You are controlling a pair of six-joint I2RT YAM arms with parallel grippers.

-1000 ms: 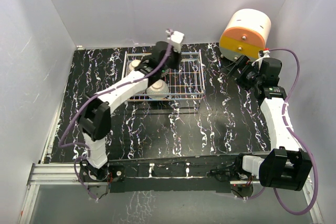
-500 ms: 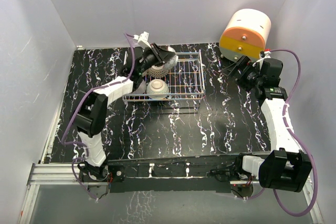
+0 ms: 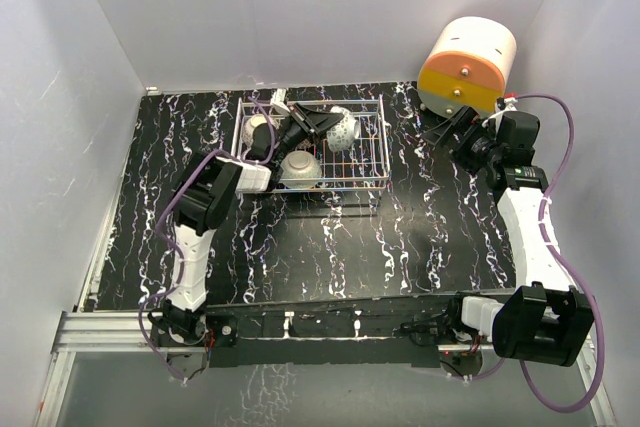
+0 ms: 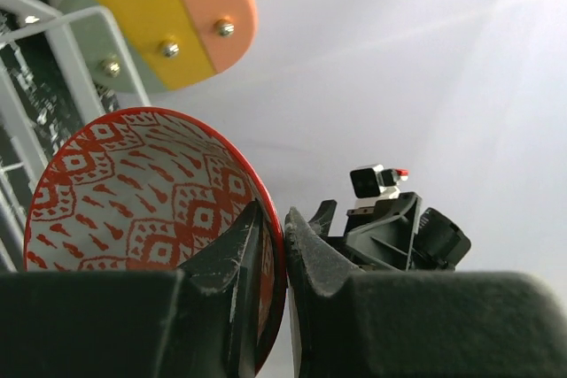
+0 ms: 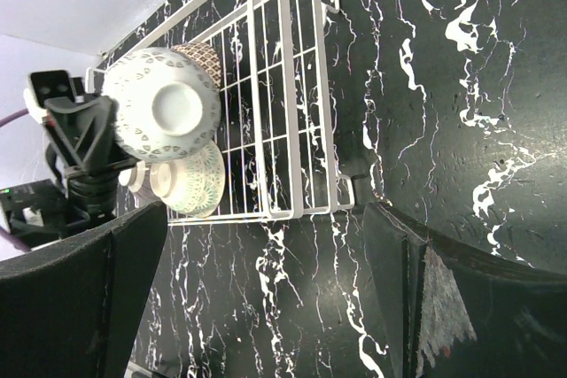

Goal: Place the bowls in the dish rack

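The left gripper point(image 4: 271, 223) is pinched shut on the rim of the red bowl point(image 4: 133, 192), with one finger inside and one outside. The bowl is tipped on its side (its pale foot faces the right wrist camera). It is held over the dish rack point(image 3: 372, 162), toward the rack's 2 o'clock side in the overhead view. The rack sits at about 11 o'clock on the black marbled table point(image 3: 420, 237). Inside it a pale bowl point(image 3: 300, 168) lies at the 7 o'clock corner. A second bowl point(image 3: 259, 127) lies at 10 o'clock, half hidden by the arm and perhaps brown-patterned. The right gripper point(image 3: 448, 135) hangs at 2 o'clock over the table, just beside the orange-and-cream drawer unit point(image 3: 467, 62). Its jaws are spread wide and hold nothing.
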